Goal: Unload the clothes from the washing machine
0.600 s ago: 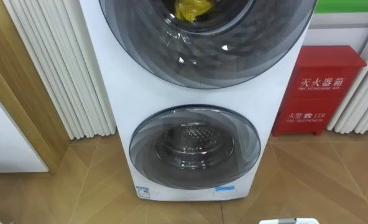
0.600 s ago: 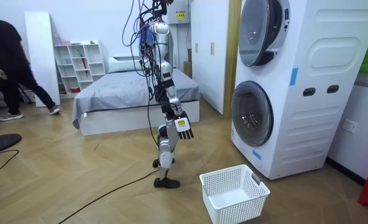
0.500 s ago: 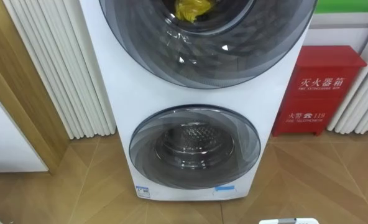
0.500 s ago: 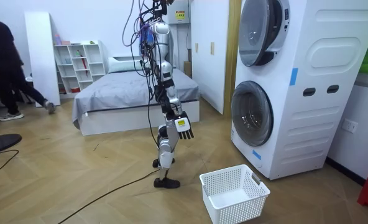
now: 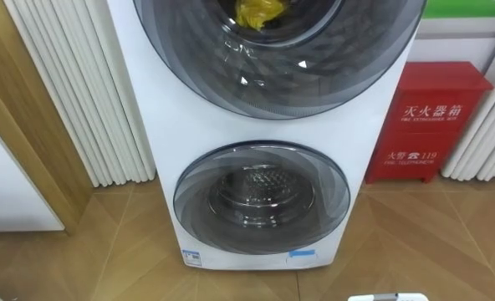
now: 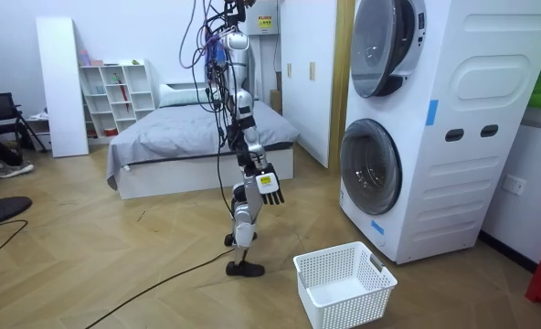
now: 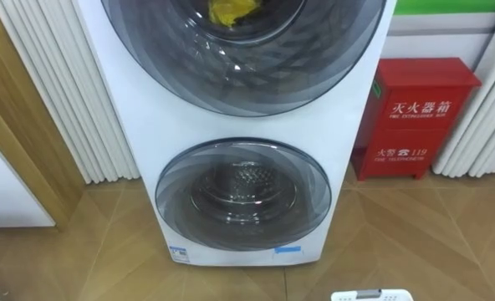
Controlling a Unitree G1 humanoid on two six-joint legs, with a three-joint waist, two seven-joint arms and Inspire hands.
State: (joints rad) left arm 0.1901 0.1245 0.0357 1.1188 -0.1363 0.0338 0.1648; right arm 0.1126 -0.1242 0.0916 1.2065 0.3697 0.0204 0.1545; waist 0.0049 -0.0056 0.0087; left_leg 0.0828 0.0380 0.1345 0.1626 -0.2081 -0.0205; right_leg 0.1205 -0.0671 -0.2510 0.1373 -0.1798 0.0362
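A yellow cloth (image 5: 258,12) lies inside the upper drum, behind its round glass door (image 5: 281,67), which stands ajar. Below it, the lower drum's door (image 5: 262,198) is closed, and the steel drum behind it looks bare. The stacked white washing machines (image 6: 435,119) stand at the room view's right. I stand upright about a step in front of them, facing them. My right hand (image 6: 269,187) hangs at my side with its fingers relaxed and holds nothing.
A white laundry basket (image 6: 344,283) sits on the wooden floor between me and the machines; its rim (image 5: 387,297) shows at the bottom edge. A red fire cabinet (image 5: 431,121) stands right of the machines, white slats (image 5: 80,92) to the left. A bed (image 6: 188,137) is behind me.
A person at the room view's left has walked off towards the left edge. I and the machines have not moved.
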